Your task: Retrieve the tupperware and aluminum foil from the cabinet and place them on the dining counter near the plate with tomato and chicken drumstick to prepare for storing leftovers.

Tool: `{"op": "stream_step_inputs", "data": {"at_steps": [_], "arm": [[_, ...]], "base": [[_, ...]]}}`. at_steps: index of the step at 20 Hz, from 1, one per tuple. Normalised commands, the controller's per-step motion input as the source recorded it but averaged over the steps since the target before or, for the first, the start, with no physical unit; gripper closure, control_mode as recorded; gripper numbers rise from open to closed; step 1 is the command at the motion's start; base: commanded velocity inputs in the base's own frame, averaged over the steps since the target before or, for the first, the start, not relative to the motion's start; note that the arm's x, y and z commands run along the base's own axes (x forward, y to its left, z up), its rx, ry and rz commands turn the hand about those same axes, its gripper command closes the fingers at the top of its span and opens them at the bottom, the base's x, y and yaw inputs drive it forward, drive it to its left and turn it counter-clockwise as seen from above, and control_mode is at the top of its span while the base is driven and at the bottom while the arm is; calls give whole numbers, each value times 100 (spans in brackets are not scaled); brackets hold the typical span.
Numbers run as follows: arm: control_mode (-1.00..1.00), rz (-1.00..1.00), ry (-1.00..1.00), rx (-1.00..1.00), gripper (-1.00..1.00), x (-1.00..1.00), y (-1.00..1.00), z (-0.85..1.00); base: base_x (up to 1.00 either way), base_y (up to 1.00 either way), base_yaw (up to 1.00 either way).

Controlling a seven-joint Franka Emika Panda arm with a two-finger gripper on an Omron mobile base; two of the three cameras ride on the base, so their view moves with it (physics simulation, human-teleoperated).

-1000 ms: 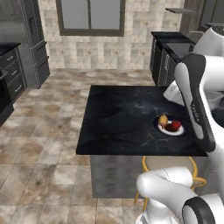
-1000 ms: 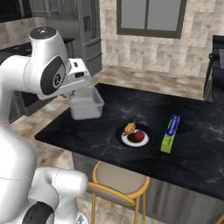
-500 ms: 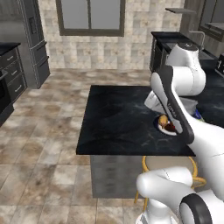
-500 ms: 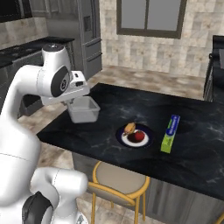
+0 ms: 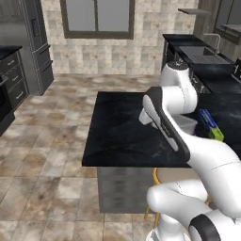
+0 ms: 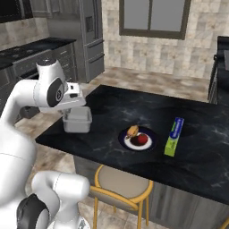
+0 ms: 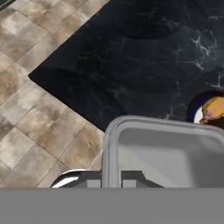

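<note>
My gripper (image 6: 74, 110) is shut on the left rim of the tupperware (image 6: 77, 121), a grey-white rectangular tub held low over the near left corner of the dining counter (image 6: 201, 156). In the hand view the gripper (image 7: 113, 179) clamps the tupperware's (image 7: 166, 151) rim. To its right lies the plate (image 6: 134, 144) with the tomato (image 6: 142, 139) and the chicken drumstick (image 6: 132, 131); plate (image 7: 194, 112) and drumstick (image 7: 213, 109) sit just past the tub. The aluminum foil (image 6: 174, 136) box lies right of the plate, and the foil (image 5: 210, 125) peeks out beside my arm. The cabinet is out of view.
A yellow-framed stool (image 6: 120, 187) stands under the counter's near edge. A stove counter (image 6: 27, 50) and a fridge (image 6: 91, 38) line the far left wall. Tiled floor (image 5: 52, 155) lies open to the island's left. Bare black counter top (image 7: 131, 61) stretches beyond the tub.
The arm has swung down and toward the counter's near left corner, carrying the tupperware lower and slightly left. Plate and foil box have stayed put.
</note>
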Motion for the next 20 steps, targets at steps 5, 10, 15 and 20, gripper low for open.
{"op": "stream_step_inputs", "data": {"at_steps": [5, 10, 15, 20], "arm": [[-100, -4, 0, 6, 100, 41, 0, -42], [-100, 0, 0, 4, 100, 55, 0, -43], [-100, 0, 0, 1, 100, 49, 0, -57], [-100, 0, 0, 0, 100, 32, -12, -63]], "base": [[0, 0, 0], [0, 0, 0], [0, 0, 0], [0, 0, 0]]}}
